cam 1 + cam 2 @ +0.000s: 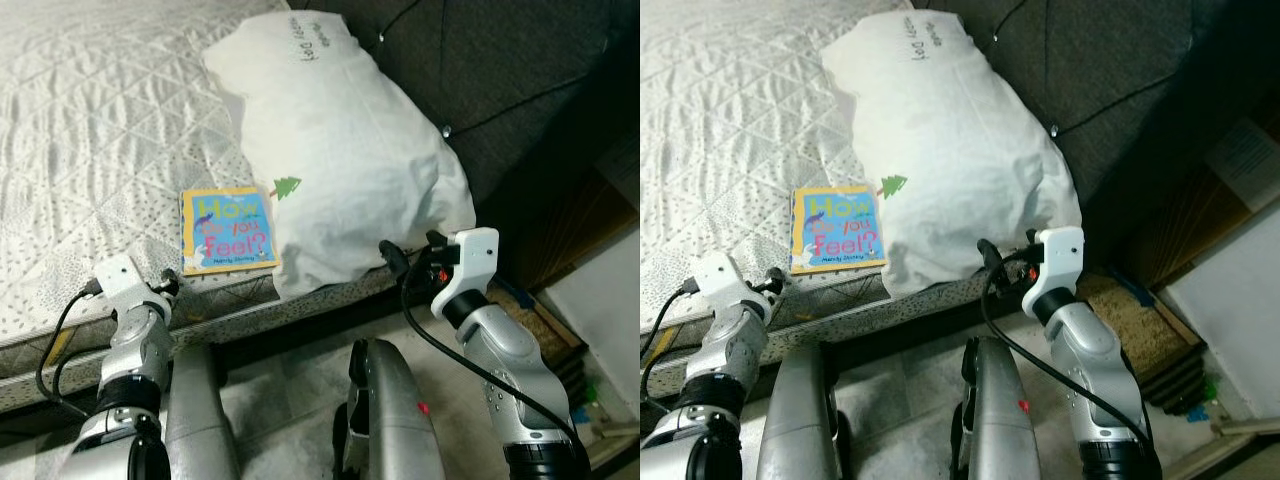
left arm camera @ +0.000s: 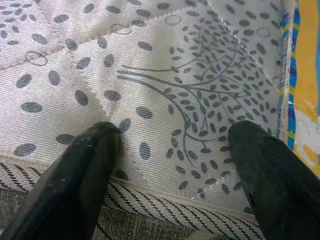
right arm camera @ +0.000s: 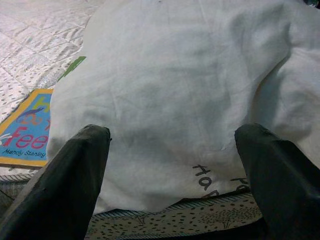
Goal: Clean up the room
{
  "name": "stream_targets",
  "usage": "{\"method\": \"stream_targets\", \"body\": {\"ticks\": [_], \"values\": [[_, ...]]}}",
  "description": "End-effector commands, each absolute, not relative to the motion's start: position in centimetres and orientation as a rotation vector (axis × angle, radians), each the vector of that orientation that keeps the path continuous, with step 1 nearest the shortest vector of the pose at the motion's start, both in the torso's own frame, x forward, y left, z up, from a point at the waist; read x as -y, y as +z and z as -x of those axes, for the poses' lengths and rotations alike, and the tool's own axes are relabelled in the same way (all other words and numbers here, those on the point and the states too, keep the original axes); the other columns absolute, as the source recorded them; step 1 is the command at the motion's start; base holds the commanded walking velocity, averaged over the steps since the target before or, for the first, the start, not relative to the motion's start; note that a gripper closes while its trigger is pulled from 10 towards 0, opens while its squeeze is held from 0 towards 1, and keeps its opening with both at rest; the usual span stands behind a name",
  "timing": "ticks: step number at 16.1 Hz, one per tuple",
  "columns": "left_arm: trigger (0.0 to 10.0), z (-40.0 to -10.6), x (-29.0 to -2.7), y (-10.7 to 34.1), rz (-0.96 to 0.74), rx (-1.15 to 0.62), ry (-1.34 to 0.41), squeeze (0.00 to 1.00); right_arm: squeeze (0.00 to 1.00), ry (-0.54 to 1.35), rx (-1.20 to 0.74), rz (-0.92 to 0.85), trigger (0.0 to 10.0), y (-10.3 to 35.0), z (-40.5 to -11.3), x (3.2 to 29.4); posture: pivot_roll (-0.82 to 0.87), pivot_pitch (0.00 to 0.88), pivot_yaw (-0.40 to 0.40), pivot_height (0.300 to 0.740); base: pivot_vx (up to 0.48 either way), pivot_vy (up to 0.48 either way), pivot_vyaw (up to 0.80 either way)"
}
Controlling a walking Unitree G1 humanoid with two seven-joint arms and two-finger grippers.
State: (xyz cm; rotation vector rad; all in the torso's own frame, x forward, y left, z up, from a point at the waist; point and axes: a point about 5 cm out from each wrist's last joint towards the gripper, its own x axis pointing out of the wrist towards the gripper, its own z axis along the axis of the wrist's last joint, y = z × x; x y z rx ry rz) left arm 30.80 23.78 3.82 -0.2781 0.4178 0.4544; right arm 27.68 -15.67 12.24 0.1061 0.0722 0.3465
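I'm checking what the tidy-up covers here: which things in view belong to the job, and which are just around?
Job:
book, lying flat on the mattress beside the pillow
pillow, at the mattress corner
left gripper, open, near the book
right gripper, open, facing the pillow

Just around:
headboard
floor

Head views are decently lit and sharp, light falling from above onto the white pillow (image 1: 340, 150) and quilted mattress (image 1: 90, 130), no real glare. The dark headboard (image 1: 500, 70) and the floor below the bed go pretty murky. Wrist shots look softer, and the close black fingers (image 2: 75, 180) blur a little.
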Motion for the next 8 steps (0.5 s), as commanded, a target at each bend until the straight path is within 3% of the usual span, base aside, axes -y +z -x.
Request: {"method": "stream_targets", "body": {"ticks": [1,8], "values": [[10.0,-30.4,-23.4,3.0,0.280,-0.472,0.443,0.00,0.00,0.339,-0.062,-0.096,10.0,12.6,-27.6,15.9,-0.04,0.165,-0.068,0.554,0.000,0.000,0.00],[10.0,-30.8,-20.9,2.1,0.232,-0.560,0.268,0.00,0.00,0.332,-0.061,-0.091,10.0,12.5,-27.6,15.9,-0.04,0.156,-0.068,0.554,0.000,0.000,0.00]]}}
